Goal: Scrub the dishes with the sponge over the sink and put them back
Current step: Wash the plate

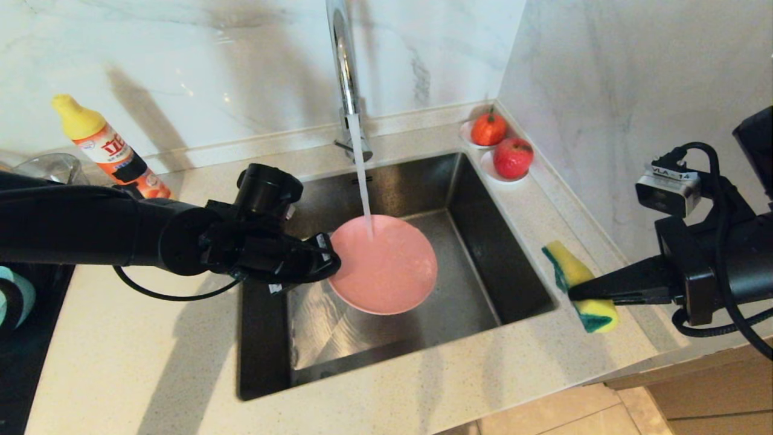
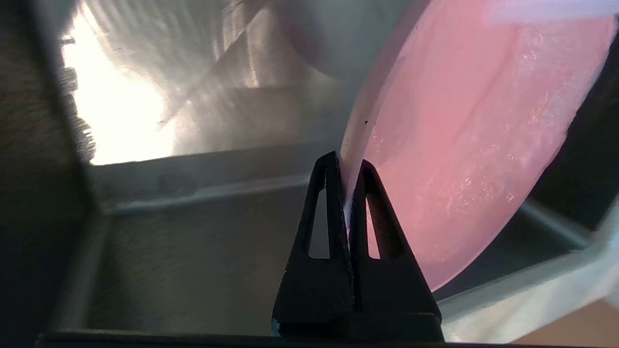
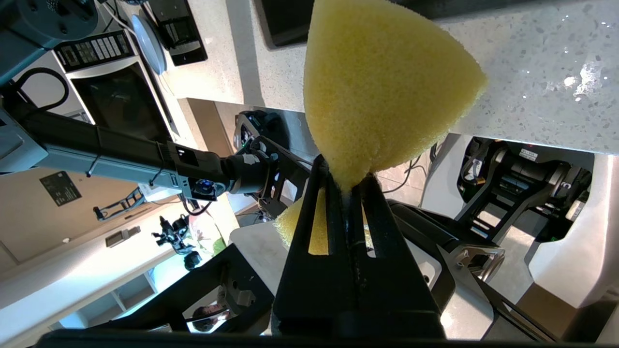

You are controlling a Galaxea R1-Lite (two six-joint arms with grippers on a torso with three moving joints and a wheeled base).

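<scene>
At the far left of the sink (image 1: 483, 254), at the back of the speckled counter (image 1: 151, 362), a clear glass bowl (image 1: 51, 167) peeks in beside a detergent bottle (image 1: 112, 151) with a yellow cap, standing in front of the marble wall. Nearer the front, a teal-blue bowl (image 1: 15, 296) shows at the picture's edge on a dark surface left of the sink.

The left gripper (image 1: 329, 257) reaches over the left half of the sink, its jaws clamped tight on the near left rim of the pink plate (image 1: 386, 266); the left wrist view shows the rim (image 2: 355, 140) pinched between the two black fingers (image 2: 324, 217). The plate hangs tilted above the sink floor, not resting on it. A stream of water (image 1: 361, 175) falls from the chrome tap (image 1: 344, 72) behind the sink and lands on the upper part of the plate's face.

At the sink's back right corner, two red fruits (image 1: 501, 145) sit on small white saucers.

Right of the sink, above the counter strip by the wall, the right gripper (image 1: 574, 293) has its jaws closed on the middle of the yellow sponge (image 1: 580, 287), squeezing it into a waist, green side facing the sink. The right wrist view shows the yellow foam (image 3: 382, 92) bulging on either side of the jaws. The sponge is well apart from the plate.
</scene>
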